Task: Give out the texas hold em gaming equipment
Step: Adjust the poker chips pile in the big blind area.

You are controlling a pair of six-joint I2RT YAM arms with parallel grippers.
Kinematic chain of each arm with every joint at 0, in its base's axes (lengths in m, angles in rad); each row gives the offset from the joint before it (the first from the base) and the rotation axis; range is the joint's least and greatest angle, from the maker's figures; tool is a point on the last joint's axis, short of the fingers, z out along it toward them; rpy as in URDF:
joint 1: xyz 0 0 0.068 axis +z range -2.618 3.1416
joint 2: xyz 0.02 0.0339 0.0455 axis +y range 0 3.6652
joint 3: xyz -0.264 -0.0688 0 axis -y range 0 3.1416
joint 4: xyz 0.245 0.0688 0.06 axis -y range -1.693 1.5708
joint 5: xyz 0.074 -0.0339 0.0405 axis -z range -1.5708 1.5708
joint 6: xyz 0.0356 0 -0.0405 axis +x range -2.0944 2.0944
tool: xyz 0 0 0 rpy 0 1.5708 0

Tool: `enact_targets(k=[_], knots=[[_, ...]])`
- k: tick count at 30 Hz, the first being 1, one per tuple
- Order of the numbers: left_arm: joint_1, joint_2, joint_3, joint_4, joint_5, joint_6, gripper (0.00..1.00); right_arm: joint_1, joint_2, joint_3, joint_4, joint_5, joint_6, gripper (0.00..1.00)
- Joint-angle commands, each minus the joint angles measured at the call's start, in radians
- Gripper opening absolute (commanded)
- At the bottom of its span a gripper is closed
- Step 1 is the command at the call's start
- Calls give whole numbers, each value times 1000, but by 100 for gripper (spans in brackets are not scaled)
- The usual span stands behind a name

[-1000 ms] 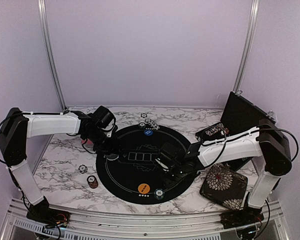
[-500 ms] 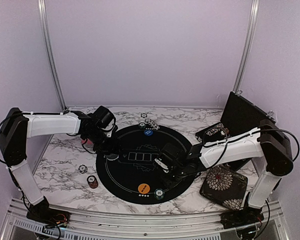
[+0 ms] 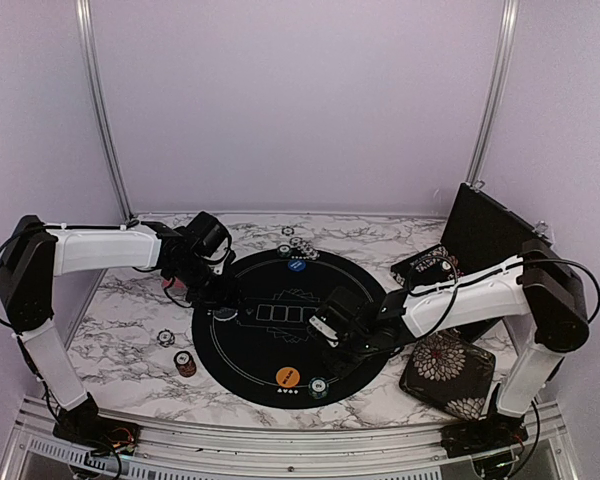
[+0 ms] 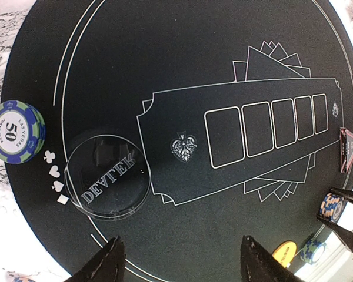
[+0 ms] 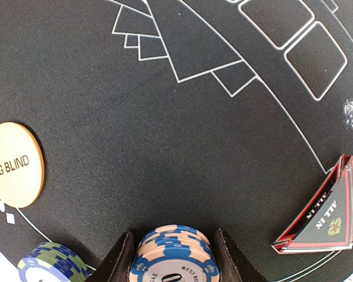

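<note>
Top external: round black mat (image 3: 250, 352) on marble table (image 3: 120, 335) (lilac walls (image 3: 300, 100)).

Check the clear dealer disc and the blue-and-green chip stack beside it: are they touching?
Apart. The left wrist view shows bare black mat between the chip stack and the dealer disc.

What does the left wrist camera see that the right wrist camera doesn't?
Only the left wrist view shows the green-and-blue chips marked 50 and the clear dealer disc, plus all five card boxes drawn on the mat. Only the right wrist view shows the words BIG BLIND on the orange disc; the left one catches just its edge. Both show the black mat, the red-edged triangle, and the pink-and-blue chip stack between the fingers of the right gripper.
</note>
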Motion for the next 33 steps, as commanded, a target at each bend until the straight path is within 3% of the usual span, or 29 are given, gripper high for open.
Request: enact_targets(k=[1, 33], knots=[[-4, 17, 2, 4, 12, 8, 68, 0, 39, -53, -23, -76, -25, 26], [-6, 20, 2, 4, 14, 9, 68, 29, -40, -123, -67, -113, -57, 25]])
